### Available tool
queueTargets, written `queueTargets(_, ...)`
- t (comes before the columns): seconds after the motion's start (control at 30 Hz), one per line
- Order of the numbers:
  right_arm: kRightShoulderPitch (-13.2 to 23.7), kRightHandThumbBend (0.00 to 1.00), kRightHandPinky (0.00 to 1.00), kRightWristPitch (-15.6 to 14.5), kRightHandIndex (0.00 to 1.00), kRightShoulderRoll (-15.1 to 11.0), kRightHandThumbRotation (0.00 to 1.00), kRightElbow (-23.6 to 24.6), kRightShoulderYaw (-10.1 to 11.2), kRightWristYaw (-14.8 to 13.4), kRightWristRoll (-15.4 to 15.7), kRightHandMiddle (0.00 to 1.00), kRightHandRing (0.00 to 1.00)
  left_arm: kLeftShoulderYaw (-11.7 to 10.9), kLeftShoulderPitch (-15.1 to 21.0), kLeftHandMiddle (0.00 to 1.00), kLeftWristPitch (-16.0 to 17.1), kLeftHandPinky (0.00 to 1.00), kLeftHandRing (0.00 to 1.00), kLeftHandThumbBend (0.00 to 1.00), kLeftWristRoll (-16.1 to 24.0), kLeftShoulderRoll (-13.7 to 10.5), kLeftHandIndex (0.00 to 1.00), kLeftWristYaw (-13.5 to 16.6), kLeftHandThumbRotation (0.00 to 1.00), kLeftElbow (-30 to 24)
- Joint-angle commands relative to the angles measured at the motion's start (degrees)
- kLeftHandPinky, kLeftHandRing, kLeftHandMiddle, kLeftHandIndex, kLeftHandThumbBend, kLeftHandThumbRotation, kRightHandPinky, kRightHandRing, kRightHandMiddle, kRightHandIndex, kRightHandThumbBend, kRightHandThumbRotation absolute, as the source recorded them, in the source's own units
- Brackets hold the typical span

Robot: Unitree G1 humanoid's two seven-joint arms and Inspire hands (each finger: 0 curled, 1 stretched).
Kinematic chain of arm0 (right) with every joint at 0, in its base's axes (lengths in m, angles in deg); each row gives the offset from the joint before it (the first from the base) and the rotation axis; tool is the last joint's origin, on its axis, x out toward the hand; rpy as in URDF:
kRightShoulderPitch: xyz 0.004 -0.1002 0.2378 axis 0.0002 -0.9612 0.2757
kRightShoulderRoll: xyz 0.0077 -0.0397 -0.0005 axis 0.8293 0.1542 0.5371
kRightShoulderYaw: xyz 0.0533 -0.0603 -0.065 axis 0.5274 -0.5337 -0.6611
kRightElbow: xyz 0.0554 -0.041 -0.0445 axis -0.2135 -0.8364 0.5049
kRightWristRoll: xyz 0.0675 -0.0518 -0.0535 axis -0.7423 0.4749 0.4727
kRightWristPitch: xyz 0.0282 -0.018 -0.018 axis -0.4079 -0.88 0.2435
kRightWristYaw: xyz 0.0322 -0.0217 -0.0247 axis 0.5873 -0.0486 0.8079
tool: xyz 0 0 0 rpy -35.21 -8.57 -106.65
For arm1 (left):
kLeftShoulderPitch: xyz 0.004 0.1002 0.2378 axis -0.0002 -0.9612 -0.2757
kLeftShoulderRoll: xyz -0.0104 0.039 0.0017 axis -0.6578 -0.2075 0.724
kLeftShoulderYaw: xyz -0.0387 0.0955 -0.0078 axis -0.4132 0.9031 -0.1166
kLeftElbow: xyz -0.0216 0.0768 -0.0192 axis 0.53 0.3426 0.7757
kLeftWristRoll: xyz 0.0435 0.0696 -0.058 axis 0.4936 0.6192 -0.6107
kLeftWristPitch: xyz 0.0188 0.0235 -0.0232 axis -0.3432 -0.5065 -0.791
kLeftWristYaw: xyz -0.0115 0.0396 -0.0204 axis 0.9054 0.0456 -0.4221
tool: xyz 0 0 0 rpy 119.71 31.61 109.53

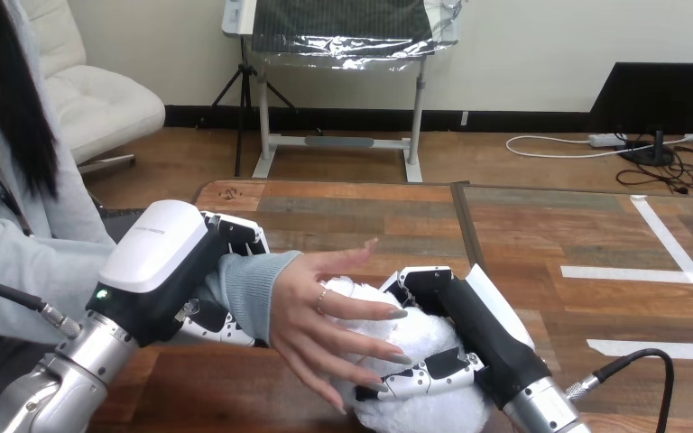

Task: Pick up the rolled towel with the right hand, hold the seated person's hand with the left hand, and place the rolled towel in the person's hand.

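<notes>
Two grips in place. Left hand (pixel 158 251) curled round the person's sleeved wrist (pixel 248 289), fingers above and below it. Right hand (pixel 469 327) wrapped round the white rolled towel (pixel 433 410), low over the desk (pixel 370 212) near its front edge. Towel directly under the person's hand (pixel 311 320), touching palm and spread fingers; long axis hard to tell. Probably left to do: loosening the right hand so the towel stays in that palm.
</notes>
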Motion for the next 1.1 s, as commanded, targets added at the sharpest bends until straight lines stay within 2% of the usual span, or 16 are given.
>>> queueTargets(0.0,3.96,0.78,0.25,1.35,0.40,1.13,0.00,11.01,1.84,0.41,-3.83,0.40,0.30,1.50,6.04,0.34,3.92,0.27,0.29,1.00,-0.46,2.54,0.38,0.47,0.17,-0.60)
queueTargets(0.47,3.22,0.77,0.25,-0.56,0.40,0.89,0.00,14.27,2.08,1.16,-4.41,0.40,0.30,1.49,6.39,0.34,4.92,0.27,0.30,1.00,-1.20,2.70,0.38,-0.16,0.16,1.33)
queueTargets(1.07,2.96,0.77,0.25,-0.96,0.40,0.86,0.00,17.59,2.42,2.14,-5.21,0.41,0.30,1.72,7.06,0.35,5.92,0.28,0.31,1.00,-0.73,3.02,0.39,-0.02,0.15,3.38)
